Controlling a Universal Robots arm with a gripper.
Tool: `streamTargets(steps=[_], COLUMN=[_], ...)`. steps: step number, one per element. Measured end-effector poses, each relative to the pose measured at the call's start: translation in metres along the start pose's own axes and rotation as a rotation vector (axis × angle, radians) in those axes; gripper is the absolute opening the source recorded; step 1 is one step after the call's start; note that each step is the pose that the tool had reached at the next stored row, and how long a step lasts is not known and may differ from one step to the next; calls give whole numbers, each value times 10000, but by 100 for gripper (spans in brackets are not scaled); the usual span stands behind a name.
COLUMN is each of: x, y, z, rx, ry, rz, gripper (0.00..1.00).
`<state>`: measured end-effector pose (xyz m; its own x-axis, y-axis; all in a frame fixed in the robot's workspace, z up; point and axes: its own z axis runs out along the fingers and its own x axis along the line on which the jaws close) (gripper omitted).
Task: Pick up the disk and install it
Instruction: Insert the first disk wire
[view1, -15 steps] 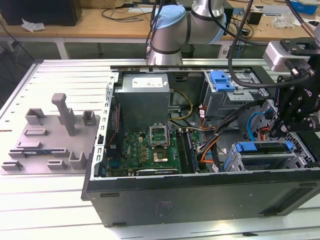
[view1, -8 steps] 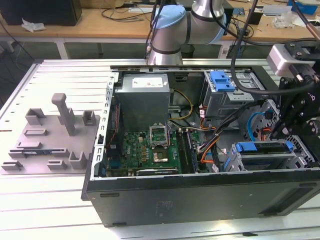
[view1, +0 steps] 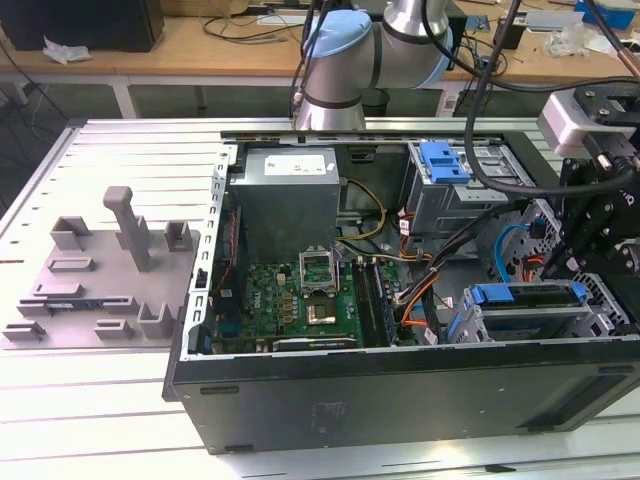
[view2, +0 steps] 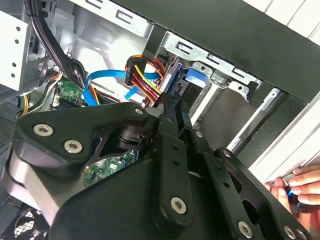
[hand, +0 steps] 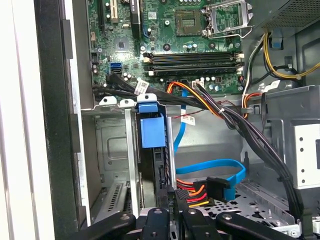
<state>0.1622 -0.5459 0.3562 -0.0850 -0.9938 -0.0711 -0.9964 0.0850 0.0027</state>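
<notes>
The disk (hand: 151, 131) sits edge-on in a slot of the drive cage (hand: 114, 150) in the corner of the open computer case (view1: 400, 400). Its blue carrier tab faces out of the cage toward the motherboard (hand: 170, 30). In the exterior view the disk (view1: 525, 302) lies along the top of the cage, and the claw (view1: 562, 262) hangs just above the cage. In both wrist views the claw (hand: 175, 207) (view2: 172, 107) lines up with the disk's slot, very near the disk's (view2: 192, 79) edge. I cannot tell whether it is clamped or free.

Judged as an object, the disk is dense and rigid, with a smooth metal shell that could slip under a light pinch, and it should not be knocked. The plastic carrier probably flexes, so the tab alone looks like a poor hold. Pinching across the thickness on the frame's stiff side rails looks safer.

A red, yellow and black cable bundle (hand: 192, 192) and a blue ribbon cable (hand: 220, 172) lie just beside the cage and could snag. A person's hands are away from the case, beyond the white table top.
</notes>
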Motion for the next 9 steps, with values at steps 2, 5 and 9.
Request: streamTargets(steps=[2,5,9], x=[22,51,82], y=[-2,-4,-7], z=[0,0,3], rx=[-5,-15,-24], ry=[-64,-173,-291], rz=[0,1,1], gripper=[17,17,17])
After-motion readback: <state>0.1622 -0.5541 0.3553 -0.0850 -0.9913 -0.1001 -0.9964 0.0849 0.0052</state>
